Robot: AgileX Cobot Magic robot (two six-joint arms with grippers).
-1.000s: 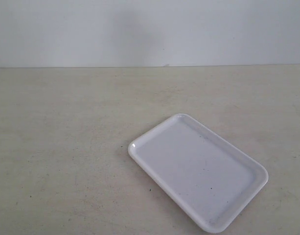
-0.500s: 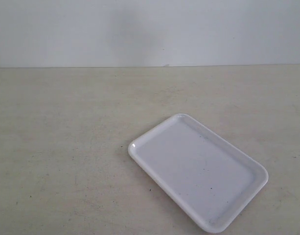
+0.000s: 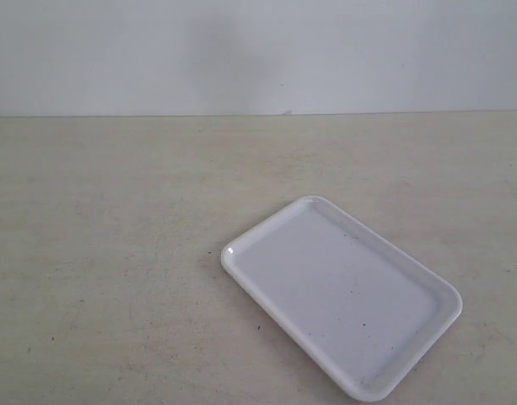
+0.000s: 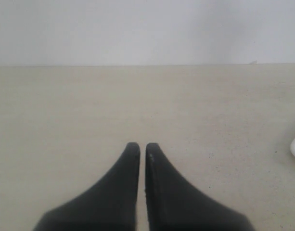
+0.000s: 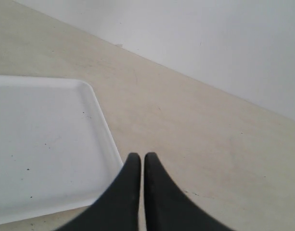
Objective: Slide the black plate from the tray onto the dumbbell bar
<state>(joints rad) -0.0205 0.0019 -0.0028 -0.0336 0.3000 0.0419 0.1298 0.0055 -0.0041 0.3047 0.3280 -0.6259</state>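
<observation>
On table [image 3: 115,253], tray [image 3: 342,295], closed left gripper [image 4: 142,147], right gripper [image 5: 139,157] only in wrist views

The tray [image 3: 351,304] is glossy white, dotted with a few tiny dark specks. The desk [image 3: 115,253] is pale cream-beige with faint mottling and scattered dark flecks. The wall [image 3: 258,51] behind is plain greyish white. The left pincer [image 4: 143,147] and right pincer [image 5: 138,156] are matte black.

Beige, faintly speckled tabletop [image 3: 115,253], plain pale wall [image 3: 258,51] behind its far edge
</observation>
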